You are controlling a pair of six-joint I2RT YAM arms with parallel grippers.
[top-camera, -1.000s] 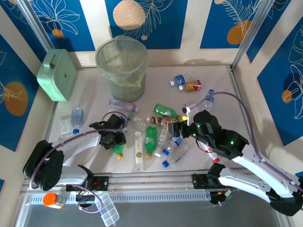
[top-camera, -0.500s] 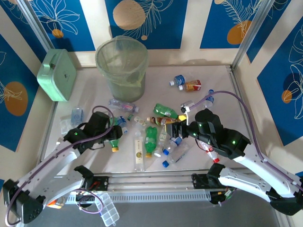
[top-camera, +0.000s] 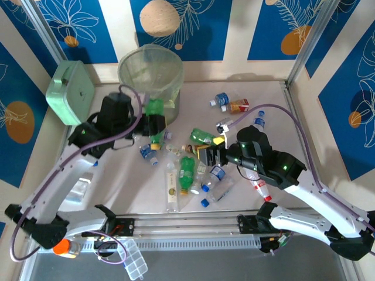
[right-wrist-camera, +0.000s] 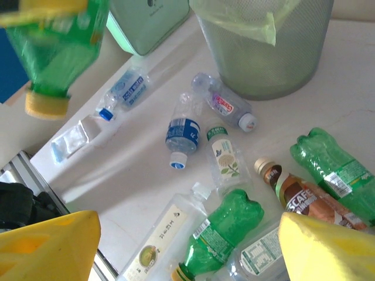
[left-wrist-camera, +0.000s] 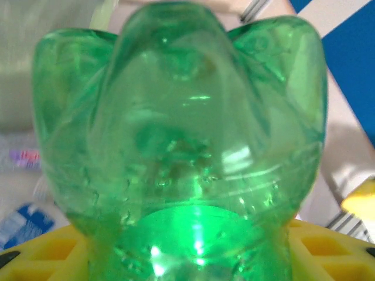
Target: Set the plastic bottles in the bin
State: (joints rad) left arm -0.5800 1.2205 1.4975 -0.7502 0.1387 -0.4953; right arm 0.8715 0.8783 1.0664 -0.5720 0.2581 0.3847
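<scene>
arms (top-camera: 55, 178) — white links, black joints | cables (top-camera: 266, 106) purple | LEDs (top-camera: 285, 168) green | end effector fingers (right-wrist-camera: 50, 249) — yellow

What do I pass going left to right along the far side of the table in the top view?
Mint-green box → bin → blue-labelled bottle → red-labelled bottle.

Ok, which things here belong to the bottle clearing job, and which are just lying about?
Part of the job:
bin
green bottle, held in the left gripper near the bin
loose bottles

Just lying about:
mint-green box
small clear compartment case
orange-topped item at the near edge
</scene>
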